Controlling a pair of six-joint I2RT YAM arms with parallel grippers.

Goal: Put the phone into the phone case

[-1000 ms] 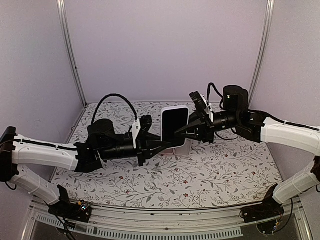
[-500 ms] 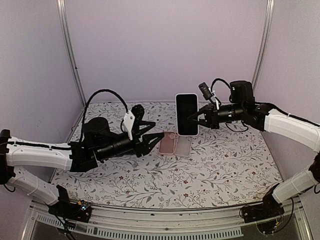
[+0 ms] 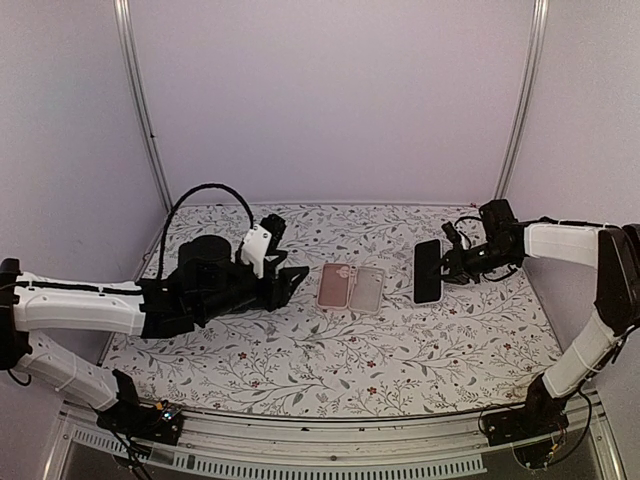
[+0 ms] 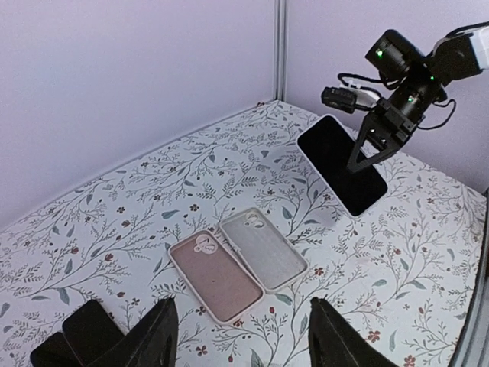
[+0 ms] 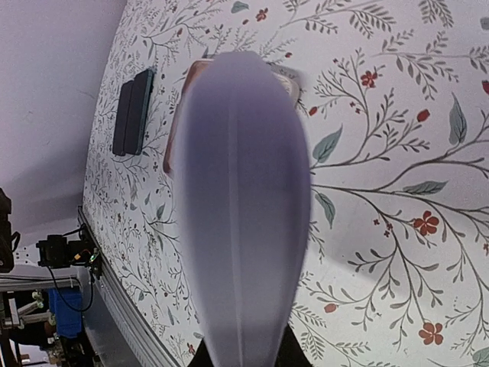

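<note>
The phone [image 3: 428, 271], white-edged with a dark screen, hangs tilted above the right side of the table, with my right gripper [image 3: 442, 269] shut on it. The left wrist view shows the phone [image 4: 341, 163] clamped between the right gripper's fingers [image 4: 365, 150]. In the right wrist view the phone [image 5: 244, 206] is a blurred shape filling the middle. Two open phone cases lie side by side mid-table, a pink one [image 3: 335, 286] [image 4: 216, 277] and a grey one [image 3: 367, 290] [image 4: 263, 248]. My left gripper [image 3: 290, 279] [image 4: 244, 338] is open and empty, left of the cases.
Two dark flat objects [image 5: 131, 111] [image 4: 80, 336] lie side by side left of the cases, below my left arm. A floral cloth [image 3: 400, 350] covers the table. Lilac walls and metal corner posts [image 3: 140, 110] enclose it on three sides.
My left gripper opened, let go of the phone and drew back to the left. The right arm carried the phone from above the cases to the right and lower.
</note>
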